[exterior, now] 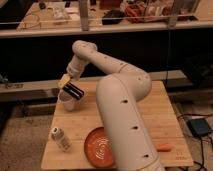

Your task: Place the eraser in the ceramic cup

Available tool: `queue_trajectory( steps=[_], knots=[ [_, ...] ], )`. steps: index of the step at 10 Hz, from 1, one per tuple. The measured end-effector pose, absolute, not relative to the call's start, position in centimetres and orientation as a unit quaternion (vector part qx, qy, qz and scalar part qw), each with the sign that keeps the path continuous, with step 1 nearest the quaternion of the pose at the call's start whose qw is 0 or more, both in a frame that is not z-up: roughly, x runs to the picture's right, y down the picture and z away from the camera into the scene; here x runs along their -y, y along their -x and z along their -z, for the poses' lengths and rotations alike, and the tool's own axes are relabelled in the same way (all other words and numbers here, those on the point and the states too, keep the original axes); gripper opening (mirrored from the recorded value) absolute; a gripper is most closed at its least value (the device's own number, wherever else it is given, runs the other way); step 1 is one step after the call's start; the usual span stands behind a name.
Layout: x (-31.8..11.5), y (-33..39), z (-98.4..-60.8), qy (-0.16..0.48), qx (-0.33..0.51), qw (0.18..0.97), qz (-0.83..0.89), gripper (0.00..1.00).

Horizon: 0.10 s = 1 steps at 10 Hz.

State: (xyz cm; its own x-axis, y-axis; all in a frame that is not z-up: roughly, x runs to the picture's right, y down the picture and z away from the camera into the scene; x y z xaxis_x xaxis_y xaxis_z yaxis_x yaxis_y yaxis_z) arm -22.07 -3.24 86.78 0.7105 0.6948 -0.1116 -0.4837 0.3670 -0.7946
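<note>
The off-white ceramic cup (68, 103) stands near the far left edge of the wooden table (165, 120). My gripper (73, 90) hangs right above the cup's rim, its dark end tilted down toward the opening. A pale yellowish block (64, 81), which may be the eraser, sits at the gripper's upper left side. My white arm (120, 100) reaches from the front across the table to the cup.
A small white labelled bottle (59, 137) stands at the front left. A flat orange plate (100, 147) lies at the front, partly behind my arm. A small orange object (164, 147) lies at the front right. A counter with clutter runs behind the table.
</note>
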Motion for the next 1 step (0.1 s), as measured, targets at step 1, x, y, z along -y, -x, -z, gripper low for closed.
queue_trajectory(
  steps=[1],
  knots=[
    [3.25,22.07,-86.78,0.432,0.122,0.818,-0.360,0.80]
  ],
)
